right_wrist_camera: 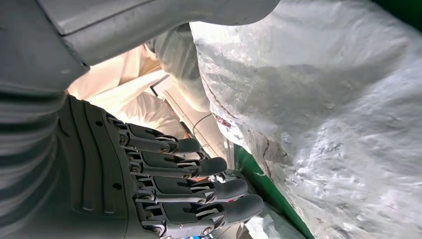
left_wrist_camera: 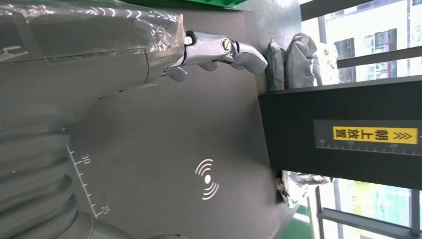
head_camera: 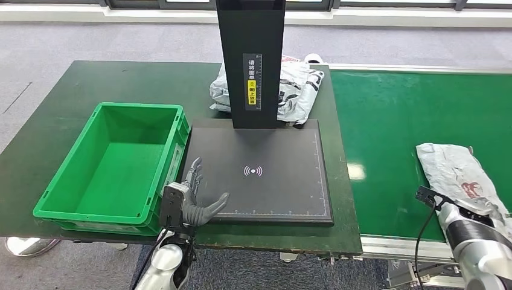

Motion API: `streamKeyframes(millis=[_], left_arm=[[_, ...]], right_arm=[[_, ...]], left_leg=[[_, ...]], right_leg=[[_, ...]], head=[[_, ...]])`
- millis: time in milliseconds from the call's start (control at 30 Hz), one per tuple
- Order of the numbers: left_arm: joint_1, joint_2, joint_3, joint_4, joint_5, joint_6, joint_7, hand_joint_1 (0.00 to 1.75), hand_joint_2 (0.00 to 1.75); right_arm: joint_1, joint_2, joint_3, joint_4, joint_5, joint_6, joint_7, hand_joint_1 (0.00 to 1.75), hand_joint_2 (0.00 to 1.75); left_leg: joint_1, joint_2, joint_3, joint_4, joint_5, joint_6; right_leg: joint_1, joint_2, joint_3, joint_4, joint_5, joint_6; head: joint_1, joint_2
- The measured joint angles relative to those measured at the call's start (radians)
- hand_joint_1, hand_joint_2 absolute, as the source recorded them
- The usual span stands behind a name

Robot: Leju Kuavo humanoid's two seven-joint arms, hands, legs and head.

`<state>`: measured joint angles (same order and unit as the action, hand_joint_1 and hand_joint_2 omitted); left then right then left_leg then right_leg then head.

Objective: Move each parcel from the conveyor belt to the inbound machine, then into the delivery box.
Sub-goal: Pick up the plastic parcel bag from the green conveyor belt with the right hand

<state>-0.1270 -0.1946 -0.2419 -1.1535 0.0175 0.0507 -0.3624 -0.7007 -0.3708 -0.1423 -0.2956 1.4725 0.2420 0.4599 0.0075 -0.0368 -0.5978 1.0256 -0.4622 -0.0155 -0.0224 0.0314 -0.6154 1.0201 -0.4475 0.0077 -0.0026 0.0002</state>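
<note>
The right hand (head_camera: pixel 477 220) is seen at the lower right of the head view, placed at the near end of the silver parcel (head_camera: pixel 459 175) that lies on the green conveyor belt (head_camera: pixel 386 121). In the right wrist view its fingers (right_wrist_camera: pixel 199 191) are stretched out beside the parcel's plastic skin (right_wrist_camera: pixel 323 124), apart from the thumb, and a closed grasp is not shown; whether the parcel is already held cannot be told. The left hand (head_camera: pixel 196 196) is rested open and empty at the lower left corner of the black plate of the inbound machine (head_camera: pixel 272 175), in the lower middle of the frame.

The step in hand is judged to be the picking of this parcel from the belt. For the next move, a firm closing on the loose plastic is called for, then a lift and a carry to the left, onto the plate with the scan mark.

Several parcels are counted: one on the belt, and the others piled (head_camera: pixel 296 90) behind the machine's black column, upper middle. One green delivery box (head_camera: pixel 115 163) is counted, at the left, with nothing inside.
</note>
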Motion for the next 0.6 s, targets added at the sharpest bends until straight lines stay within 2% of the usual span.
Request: streamKeyframes(millis=[600], left_arm=[[0.005,-0.004,0.008,-0.005,-0.015,-0.008,0.005,0.0,1.75]], right_arm=[[0.02,0.02,0.0,0.003,0.023,-0.023,-0.062,0.0,1.75]], left_leg=[[0.0,0.0,0.0,0.0,0.0,0.0]], right_leg=[[0.0,0.0,0.0,0.0,0.0,0.0]], head=[[0.0,0.0]])
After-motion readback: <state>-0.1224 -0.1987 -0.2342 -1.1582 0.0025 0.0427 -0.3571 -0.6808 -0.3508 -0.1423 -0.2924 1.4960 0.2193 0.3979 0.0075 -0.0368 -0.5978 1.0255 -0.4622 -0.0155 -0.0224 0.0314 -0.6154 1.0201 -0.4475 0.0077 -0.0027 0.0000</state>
